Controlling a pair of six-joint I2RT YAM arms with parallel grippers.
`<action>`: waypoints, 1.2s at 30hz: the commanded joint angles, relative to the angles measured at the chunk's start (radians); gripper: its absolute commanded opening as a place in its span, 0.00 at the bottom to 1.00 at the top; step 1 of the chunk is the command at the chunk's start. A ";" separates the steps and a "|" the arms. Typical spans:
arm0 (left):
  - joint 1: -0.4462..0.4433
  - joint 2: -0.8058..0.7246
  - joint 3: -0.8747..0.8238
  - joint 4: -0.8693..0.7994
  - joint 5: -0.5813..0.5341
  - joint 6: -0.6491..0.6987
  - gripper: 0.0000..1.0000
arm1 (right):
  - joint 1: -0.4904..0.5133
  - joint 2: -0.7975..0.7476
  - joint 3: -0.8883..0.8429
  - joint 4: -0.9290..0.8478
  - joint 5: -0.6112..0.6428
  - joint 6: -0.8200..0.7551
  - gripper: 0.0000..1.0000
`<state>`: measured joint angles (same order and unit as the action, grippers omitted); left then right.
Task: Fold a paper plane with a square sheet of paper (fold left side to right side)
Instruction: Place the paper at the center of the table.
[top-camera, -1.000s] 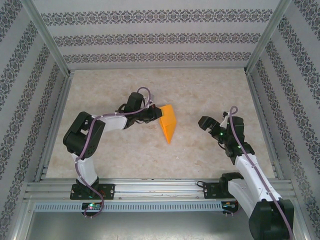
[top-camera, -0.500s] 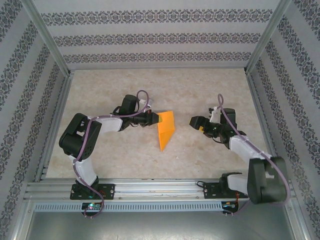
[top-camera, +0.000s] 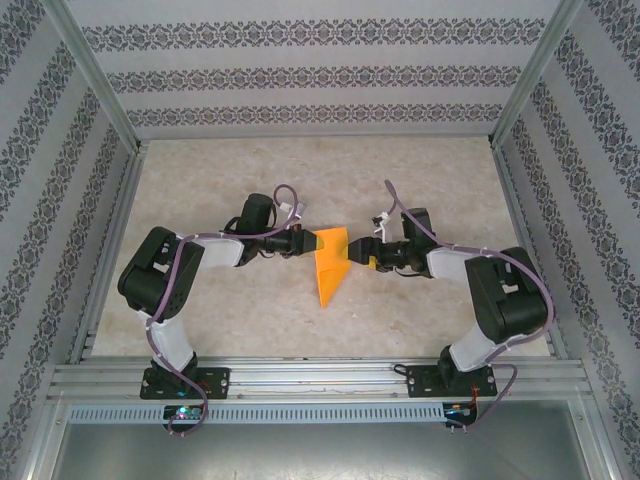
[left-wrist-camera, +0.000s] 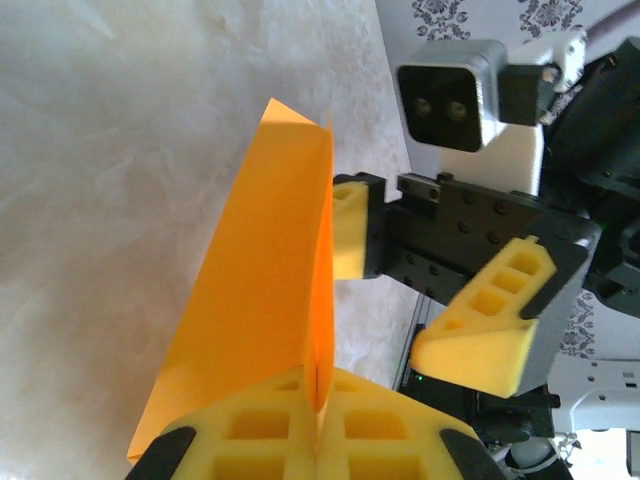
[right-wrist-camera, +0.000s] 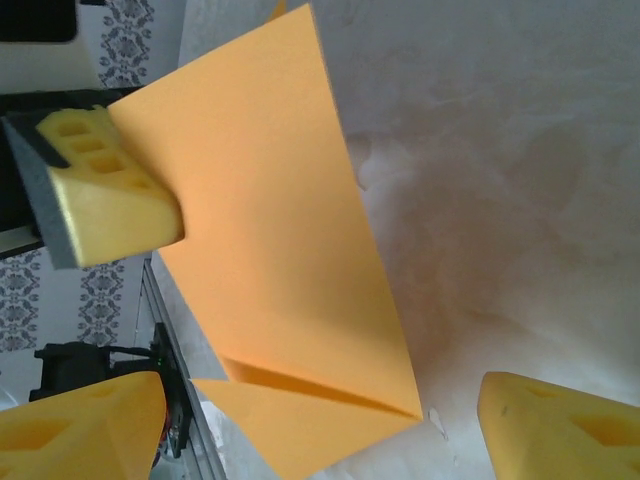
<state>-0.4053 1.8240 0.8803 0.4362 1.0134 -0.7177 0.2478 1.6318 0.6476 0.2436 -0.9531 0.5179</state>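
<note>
Pairing black joints with white links on left arm (top-camera: 165, 285) and right arm (top-camera: 505, 300).
Trailing mauve cables (top-camera: 282, 188), wearing yellow foam fingers (left-wrist-camera: 490, 340) cut with square cells, showing what may be a green light (top-camera: 181, 411) at the left base.

The bright orange sheet of paper (top-camera: 329, 268), folded into a creased pointed wedge, is at the middle of the table (top-camera: 430, 180).
</note>
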 joint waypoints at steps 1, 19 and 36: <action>0.007 0.011 -0.007 0.080 0.033 -0.014 0.00 | 0.025 0.054 0.050 0.082 -0.048 -0.005 0.80; 0.008 0.046 -0.004 -0.006 -0.002 0.040 0.00 | 0.010 0.077 0.115 0.074 -0.069 0.012 0.55; 0.008 0.073 -0.027 0.002 0.005 0.044 0.00 | -0.002 0.123 0.162 0.054 -0.062 0.007 0.35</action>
<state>-0.4053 1.8790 0.8703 0.4538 1.0126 -0.7063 0.2485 1.7321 0.7845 0.3019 -0.9966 0.5423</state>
